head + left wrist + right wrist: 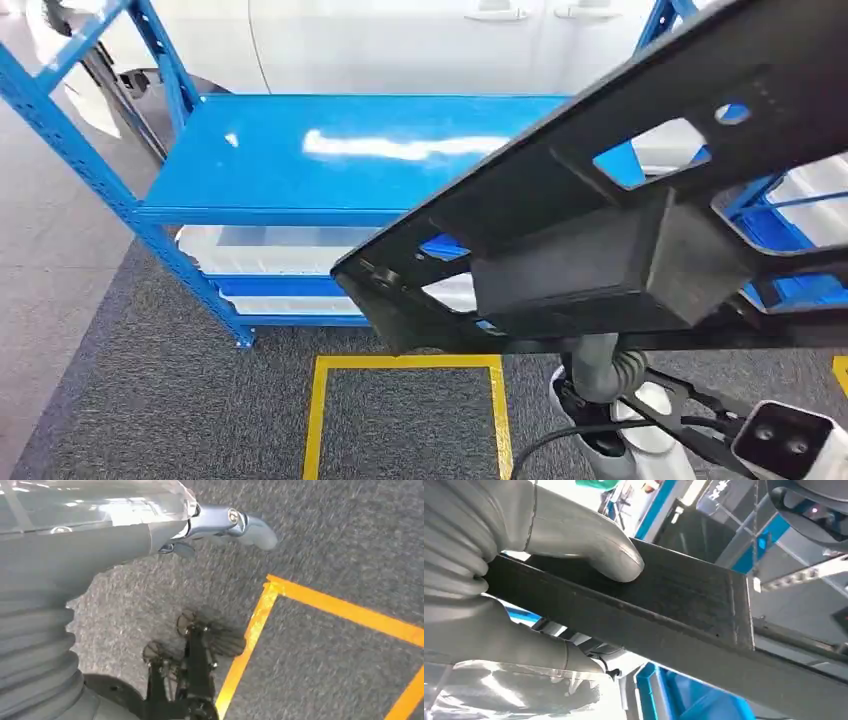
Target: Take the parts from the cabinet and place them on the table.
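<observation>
I have the black plastic part (640, 200), a long panel with cut-out openings and a boxy block on its underside, raised close in front of the head camera, tilted, over the blue shelf rack (330, 150). My right robot hand (524, 580) grips it, thumb pressed on its flat face. My left robot hand (220, 525) hangs over grey carpet (325, 540) with yellow floor tape (345, 610); I cannot tell how its fingers lie. A white car (400, 45) stands behind the rack.
</observation>
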Action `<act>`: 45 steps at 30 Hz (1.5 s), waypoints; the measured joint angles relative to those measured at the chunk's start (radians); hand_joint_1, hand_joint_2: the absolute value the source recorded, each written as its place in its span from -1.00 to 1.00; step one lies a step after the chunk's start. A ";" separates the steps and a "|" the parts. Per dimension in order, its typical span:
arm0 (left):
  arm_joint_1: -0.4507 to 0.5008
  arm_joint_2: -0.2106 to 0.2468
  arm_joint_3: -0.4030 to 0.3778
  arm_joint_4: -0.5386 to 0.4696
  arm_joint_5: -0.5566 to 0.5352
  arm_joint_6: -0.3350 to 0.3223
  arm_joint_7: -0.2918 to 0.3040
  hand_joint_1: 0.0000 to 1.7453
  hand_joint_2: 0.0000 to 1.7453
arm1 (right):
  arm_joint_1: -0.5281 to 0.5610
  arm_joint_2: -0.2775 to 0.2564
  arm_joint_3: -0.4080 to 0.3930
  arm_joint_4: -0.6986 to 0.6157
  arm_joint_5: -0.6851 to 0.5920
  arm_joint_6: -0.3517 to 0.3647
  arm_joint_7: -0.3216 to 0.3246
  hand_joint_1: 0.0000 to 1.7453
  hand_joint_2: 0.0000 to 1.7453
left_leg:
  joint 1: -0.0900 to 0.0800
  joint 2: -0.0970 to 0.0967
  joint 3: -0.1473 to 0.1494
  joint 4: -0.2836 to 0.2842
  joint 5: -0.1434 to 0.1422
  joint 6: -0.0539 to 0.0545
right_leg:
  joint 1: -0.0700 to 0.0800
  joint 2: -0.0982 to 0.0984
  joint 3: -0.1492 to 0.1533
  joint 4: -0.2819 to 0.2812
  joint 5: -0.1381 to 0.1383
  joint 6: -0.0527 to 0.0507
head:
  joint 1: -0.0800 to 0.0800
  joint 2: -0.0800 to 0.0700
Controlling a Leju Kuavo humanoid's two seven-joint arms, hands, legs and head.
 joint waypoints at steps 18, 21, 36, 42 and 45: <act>0.001 -0.003 0.000 0.000 -0.019 -0.010 0.013 -1.00 1.00 | 0.005 -0.014 -0.042 0.002 -0.017 0.052 0.000 1.00 1.00 | 0.000 0.001 0.173 -0.049 -0.131 0.027 | 0.000 -0.004 -0.150 0.009 0.127 0.015 | -0.010 0.000; 0.001 -0.003 0.000 0.000 -0.017 -0.009 0.015 -1.00 1.00 | 0.007 -0.014 -0.048 0.001 -0.016 0.079 0.000 1.00 1.00 | -0.001 0.002 0.149 -0.045 -0.116 0.037 | -0.009 -0.002 -0.240 0.236 -0.013 0.029 | -0.005 0.000; -0.002 -0.017 0.009 0.000 -0.010 0.041 0.043 -1.00 1.00 | -0.004 -0.015 -0.068 0.003 -0.017 0.124 0.000 1.00 1.00 | 0.003 -0.002 0.019 0.202 -0.240 -0.017 | -0.014 0.015 -0.087 -0.005 0.080 -0.017 | -0.008 0.000; -0.002 -0.015 0.021 0.000 -0.006 0.048 0.048 -1.00 1.00 | -0.010 -0.015 -0.064 0.006 0.003 0.098 0.000 1.00 1.00 | 0.016 -0.039 0.077 0.054 -0.096 -0.019 | -0.016 0.065 -0.083 0.005 0.077 -0.010 | -0.009 0.000; -0.002 -0.014 0.024 0.000 -0.008 0.060 0.062 -1.00 1.00 | -0.012 -0.015 -0.060 0.002 0.005 0.088 0.000 1.00 1.00 | 0.015 -0.065 0.095 0.010 -0.115 -0.011 | -0.016 0.092 -0.103 0.011 0.085 0.013 | -0.008 0.000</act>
